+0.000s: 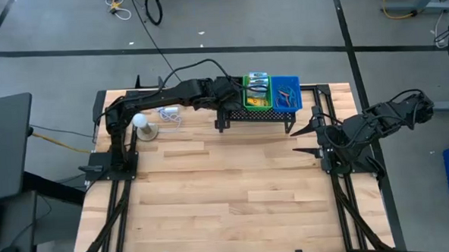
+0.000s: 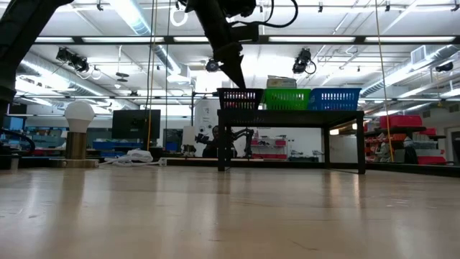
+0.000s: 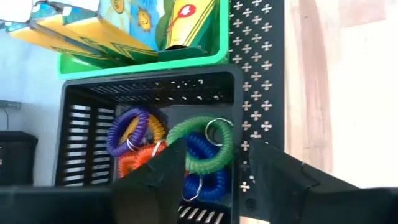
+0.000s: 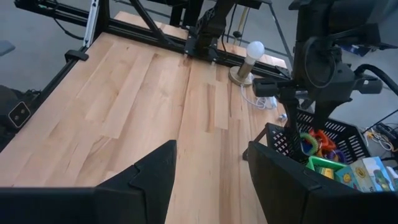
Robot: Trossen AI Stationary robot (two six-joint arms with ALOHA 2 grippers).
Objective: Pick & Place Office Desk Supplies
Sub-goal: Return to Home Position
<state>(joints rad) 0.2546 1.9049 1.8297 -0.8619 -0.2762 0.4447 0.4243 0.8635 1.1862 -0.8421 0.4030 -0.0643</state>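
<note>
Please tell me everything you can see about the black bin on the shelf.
The black bin is a small rectangular basket, seemingly plastic, with slotted and perforated walls. It stands upright at one end of the black perforated shelf, directly beside the green bin. Inside lie coiled loops in green, blue, orange, purple and yellow, some with metal rings. The left gripper hovers just above it, jaws open, holding nothing.
</note>
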